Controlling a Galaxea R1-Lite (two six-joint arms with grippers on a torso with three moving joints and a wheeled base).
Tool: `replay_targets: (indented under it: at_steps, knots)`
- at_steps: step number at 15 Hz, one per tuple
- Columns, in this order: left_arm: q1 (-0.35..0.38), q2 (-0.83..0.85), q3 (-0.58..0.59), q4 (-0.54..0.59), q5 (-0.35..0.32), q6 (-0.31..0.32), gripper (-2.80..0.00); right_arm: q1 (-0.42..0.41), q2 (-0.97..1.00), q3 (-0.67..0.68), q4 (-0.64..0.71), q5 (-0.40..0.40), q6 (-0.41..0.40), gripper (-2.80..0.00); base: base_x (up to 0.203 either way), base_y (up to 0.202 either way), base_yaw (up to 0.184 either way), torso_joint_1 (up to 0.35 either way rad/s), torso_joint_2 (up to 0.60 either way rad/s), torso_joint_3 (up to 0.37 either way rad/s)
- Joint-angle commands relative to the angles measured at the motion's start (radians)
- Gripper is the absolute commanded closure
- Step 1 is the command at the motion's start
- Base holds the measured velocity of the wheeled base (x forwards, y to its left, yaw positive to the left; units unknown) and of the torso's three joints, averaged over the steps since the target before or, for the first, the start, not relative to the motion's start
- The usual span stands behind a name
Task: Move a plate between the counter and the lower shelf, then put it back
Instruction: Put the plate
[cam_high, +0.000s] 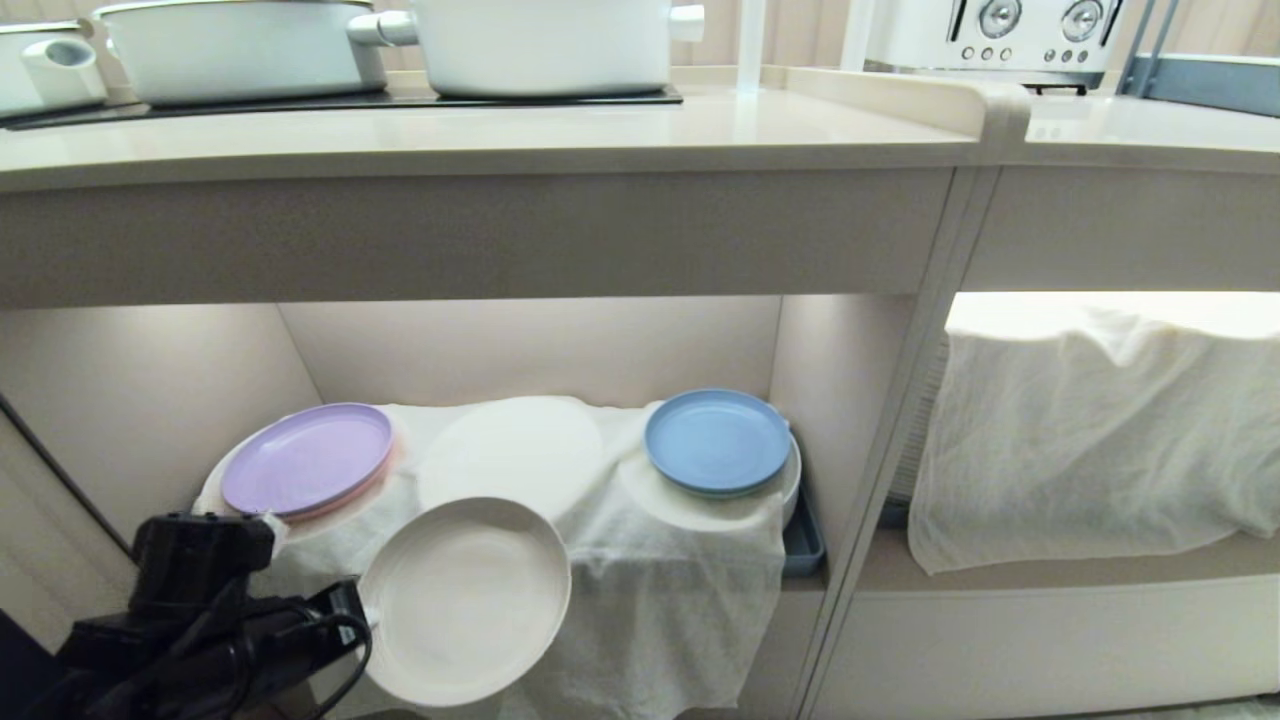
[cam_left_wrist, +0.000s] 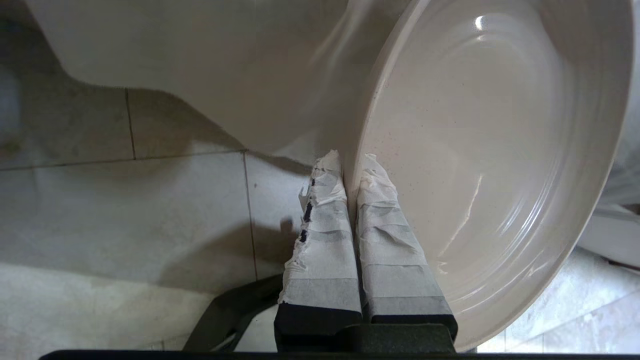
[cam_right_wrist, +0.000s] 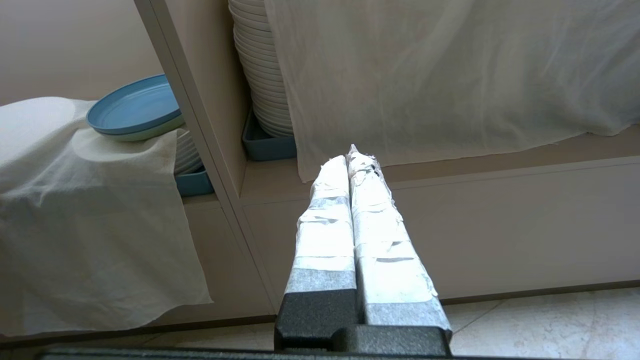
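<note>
The cream plate (cam_high: 465, 600) hangs tilted in front of the lower shelf (cam_high: 560, 350), just before the white cloth (cam_high: 660, 570) that drapes over its front. My left gripper (cam_high: 352, 612) is shut on the plate's left rim. In the left wrist view the plate (cam_left_wrist: 490, 150) stands on edge, with its rim pinched between the taped fingers (cam_left_wrist: 320, 235) of the left gripper (cam_left_wrist: 350, 161) and floor tiles below. The counter (cam_high: 500, 140) runs above the shelf. My right gripper (cam_right_wrist: 352, 156) is shut on nothing, low in front of the neighbouring cubby, outside the head view.
A lilac plate (cam_high: 307, 458) and a blue plate (cam_high: 717, 440) rest on cloth-covered humps, with a bare hump (cam_high: 510, 450) between them. White pots (cam_high: 540, 40) stand on the cooktop, and a toaster (cam_high: 1000, 35) further right. The right cubby holds a draped cloth (cam_high: 1090, 440) and stacked white plates (cam_right_wrist: 260, 75).
</note>
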Motion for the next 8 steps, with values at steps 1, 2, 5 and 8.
replay_targets:
  at_steps: [1, 2, 5, 8]
  knots:
    - [-0.002, -0.047, 0.039, -0.004, -0.003, -0.004, 0.00, 0.000, 0.001, 0.000, -0.001, -0.001, 0.000, 0.00, 0.000, 0.000, 0.000, 0.000, 0.00, 0.000]
    - [-0.002, -0.065, 0.063, -0.004, -0.006, -0.005, 0.00, 0.000, 0.001, 0.000, 0.000, -0.001, 0.000, 0.00, 0.000, 0.000, 0.000, 0.000, 0.00, 0.000]
    - [-0.003, -0.122, 0.127, -0.001, -0.019, -0.006, 0.00, 0.000, 0.001, 0.000, -0.002, -0.001, 0.000, 0.00, 0.000, 0.000, 0.000, 0.000, 0.00, 0.000]
    - [-0.017, -0.173, 0.185, 0.009, -0.039, -0.007, 0.00, 0.000, 0.001, 0.000, 0.000, -0.001, 0.000, 0.00, 0.000, 0.000, 0.000, 0.000, 0.00, 0.000]
